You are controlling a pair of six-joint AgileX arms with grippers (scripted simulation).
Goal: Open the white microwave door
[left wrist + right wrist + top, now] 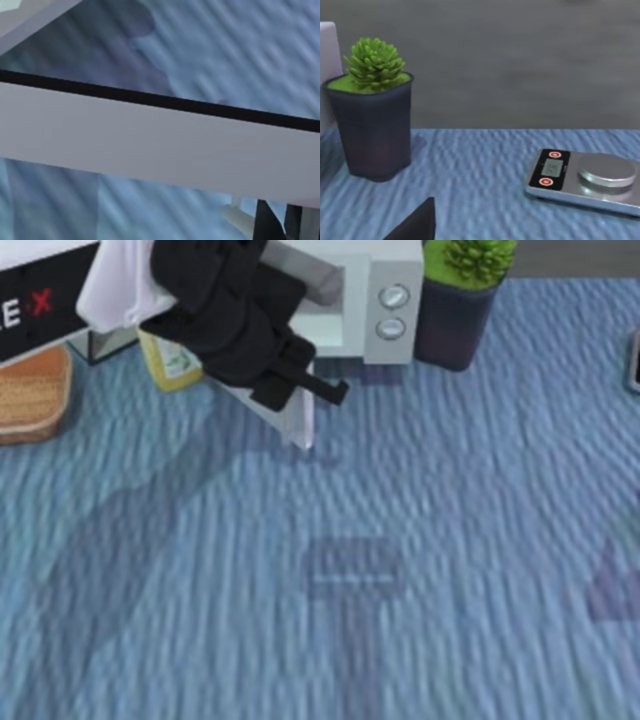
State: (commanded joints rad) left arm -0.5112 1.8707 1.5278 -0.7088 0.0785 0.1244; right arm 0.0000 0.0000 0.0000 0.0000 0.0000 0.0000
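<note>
The door [292,412] stands swung out from the microwave [375,300], its free edge just beside the left claw [318,382]; whether that claw pinches it, I cannot tell. A plant [462,295] sits past the microwave.

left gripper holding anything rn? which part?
Left gripper sits at the swung-open white microwave door's free edge; an actual grip can't be confirmed.

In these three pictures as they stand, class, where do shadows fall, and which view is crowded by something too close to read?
Top view: the left arm throws a broad diagonal shadow over the blue table, and a T-shaped shadow lies mid-table. Left wrist view: a pale panel edge fills the frame; what it belongs to is unclear. Right wrist view: even light, with soft shadow under the potted plant and the scale.
</note>
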